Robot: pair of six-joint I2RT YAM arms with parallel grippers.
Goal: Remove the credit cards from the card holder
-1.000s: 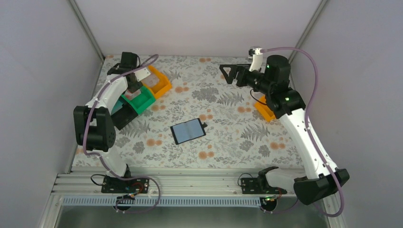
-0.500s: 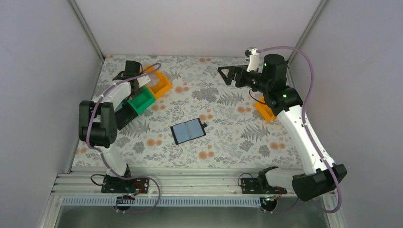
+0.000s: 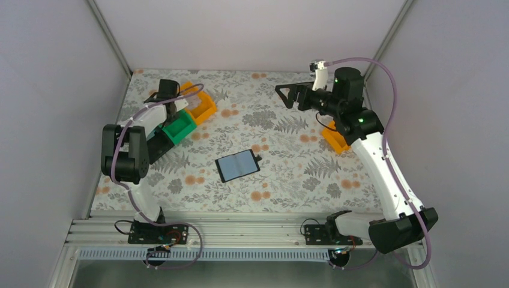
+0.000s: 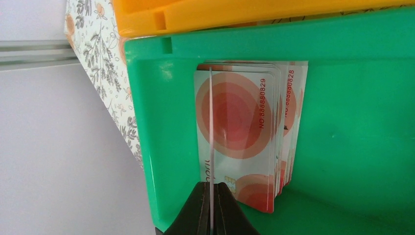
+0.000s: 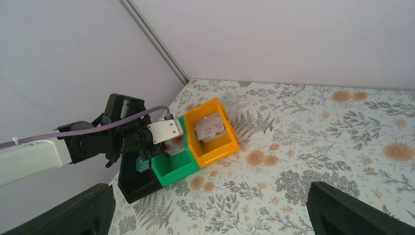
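The card holder [image 3: 237, 165] lies open on the middle of the table, dark bluish inside, with a small tab on its right edge. My left gripper [image 4: 211, 185] is shut on a credit card [image 4: 210, 127], seen edge-on as a thin pale line. It hangs inside the green tray [image 4: 352, 122], over the left part of a stack of several red-and-pale credit cards [image 4: 244, 122] that stands there. From above, the left gripper [image 3: 173, 111] points down into that tray. My right gripper [image 3: 287, 95] stands open and empty, high over the back right of the table, far from the holder.
An orange tray [image 3: 201, 105] holding cards [image 5: 211, 128] sits behind the green tray [image 3: 180, 126], and a black tray [image 3: 157, 147] sits in front of it. Another orange tray [image 3: 334, 139] lies under the right arm. Walls close in on both sides.
The left arm has moved its wrist down, lowering the held card into the green tray. The right arm has barely shifted.
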